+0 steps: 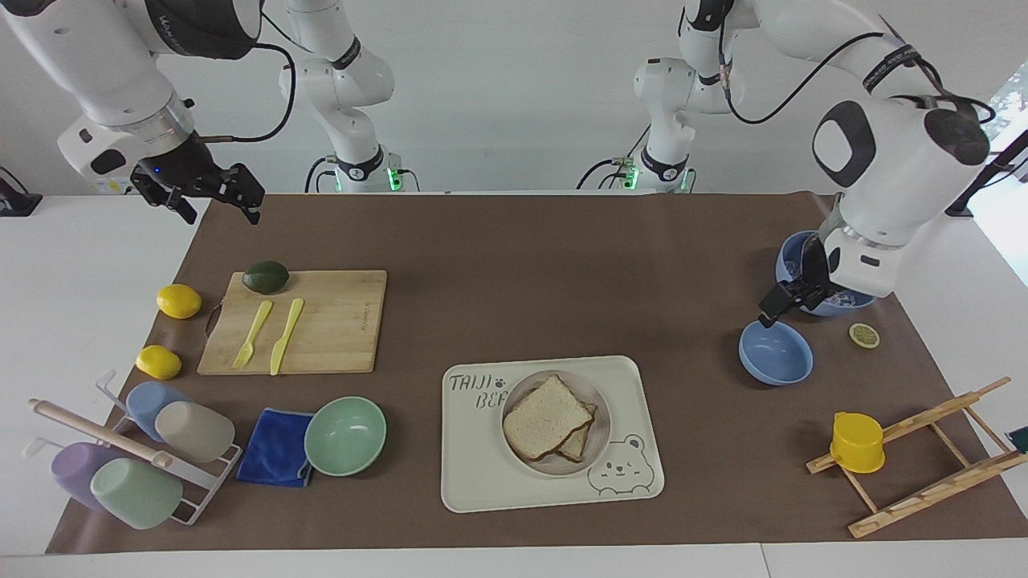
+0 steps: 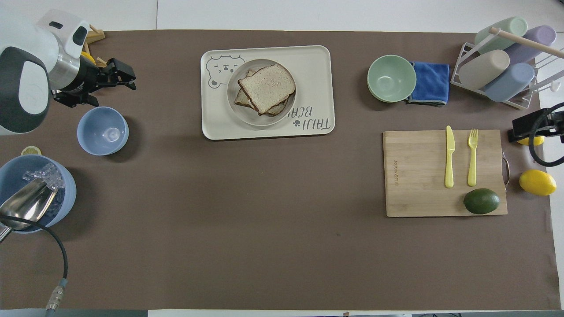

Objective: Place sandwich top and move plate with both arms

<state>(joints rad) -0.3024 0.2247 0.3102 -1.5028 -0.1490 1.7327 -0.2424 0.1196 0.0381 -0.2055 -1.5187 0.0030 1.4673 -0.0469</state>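
The sandwich top (image 1: 544, 417) is already laid on the toasted slice in the plate (image 1: 598, 409), which sits on the bear tray (image 1: 482, 482), so the plate move is judged to be what remains. Two risks are seen. The top slice lies askew over the lower one and nothing pins it — a tilted or uneven lift by the two arms could let it slide off. The plate's rim is low and set inside the tray, so a gripper brought in too flat could catch the tray's edge and drag the tray instead of the plate.

The left gripper (image 1: 791, 293) is raised over the small blue bowl (image 1: 775, 353) toward the left arm's end of the table, well apart from the plate; its fingers are spread and nothing is held or touched. The right gripper (image 1: 210, 193) hangs over the mat's edge near the cutting board (image 1: 337, 321) — also spread and empty, its arm waiting.
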